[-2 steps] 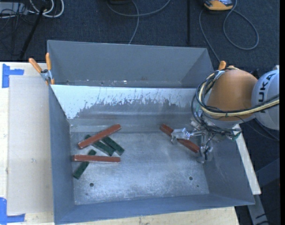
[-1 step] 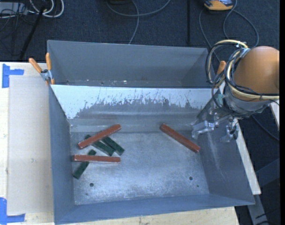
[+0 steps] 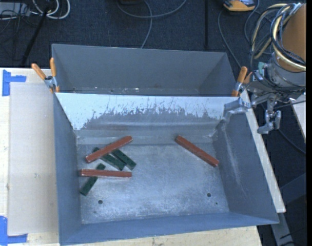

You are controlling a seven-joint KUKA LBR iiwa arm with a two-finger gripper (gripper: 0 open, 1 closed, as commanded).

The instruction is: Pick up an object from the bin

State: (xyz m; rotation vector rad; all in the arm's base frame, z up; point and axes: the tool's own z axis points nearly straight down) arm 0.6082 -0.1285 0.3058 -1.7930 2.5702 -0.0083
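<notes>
My gripper (image 3: 269, 118) hangs at the right, above and just outside the bin's right rim near its far corner, with nothing seen in it. The loose thing closest to it is a reddish-brown flat stick (image 3: 197, 151), lying slanted on the bin floor right of centre. On the left of the floor a second brown stick (image 3: 109, 148) lies tilted across dark green sticks (image 3: 118, 160). Below these a third brown stick (image 3: 105, 173) lies almost level.
One more dark green stick (image 3: 88, 186) lies near the bin's left wall, below the third brown stick. The arm with its cables stands beyond the bin's right rim.
</notes>
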